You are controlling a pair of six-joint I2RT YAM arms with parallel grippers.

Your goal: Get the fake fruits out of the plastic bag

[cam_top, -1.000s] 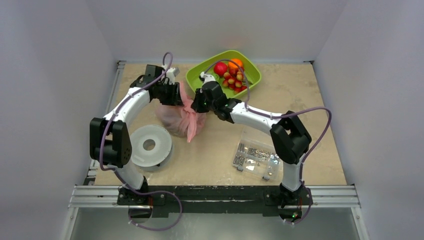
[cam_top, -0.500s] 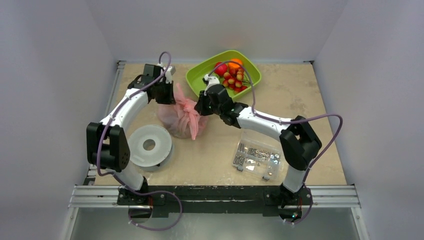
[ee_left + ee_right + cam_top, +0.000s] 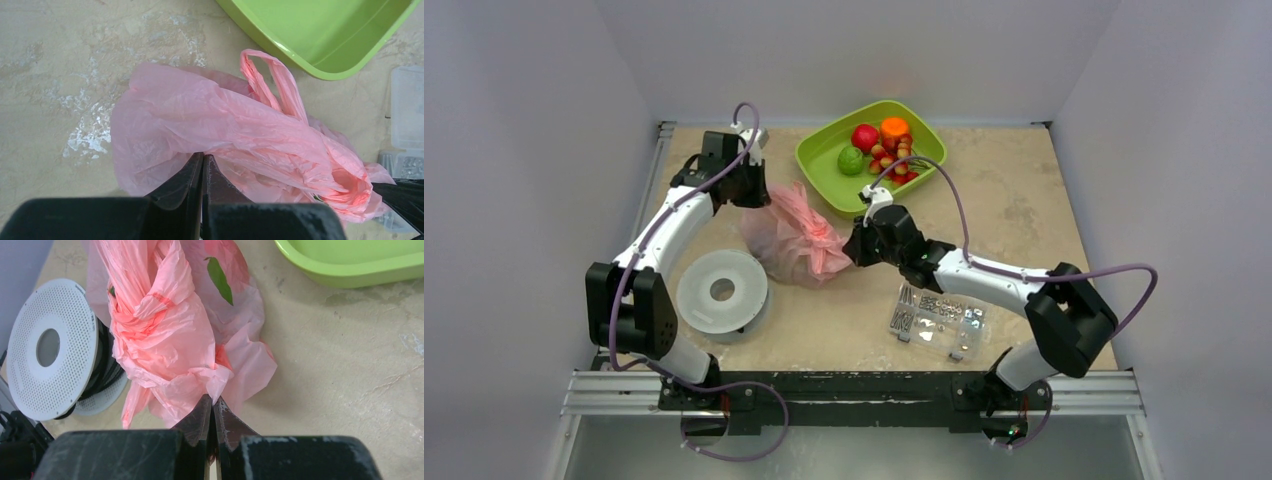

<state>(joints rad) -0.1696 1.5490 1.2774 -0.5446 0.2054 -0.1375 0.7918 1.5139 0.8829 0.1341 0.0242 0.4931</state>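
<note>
The pink plastic bag [image 3: 789, 240] lies crumpled in the middle of the table, between both arms. My left gripper [image 3: 757, 192] is shut on the bag's far left edge [image 3: 200, 125]. My right gripper [image 3: 852, 250] is shut on a fold at the bag's near right side [image 3: 165, 340]. A green leaf [image 3: 219, 280] and a reddish fruit show through the plastic in the right wrist view. A red apple [image 3: 864, 137], a green fruit [image 3: 851, 160], an orange [image 3: 894, 128] and small red fruits [image 3: 894, 160] lie in the green tray [image 3: 819, 160].
A white spool [image 3: 722, 291] lies left of the bag, close against it [image 3: 47, 345]. A clear box of small parts [image 3: 939, 315] sits near the right arm. The green tray's rim [image 3: 280, 47] is just beyond the bag.
My right gripper has pulled toward the near right with a fold of the bag, spreading the bag out. My left gripper shifted slightly left and back. The green fruit in the tray is now uncovered.
</note>
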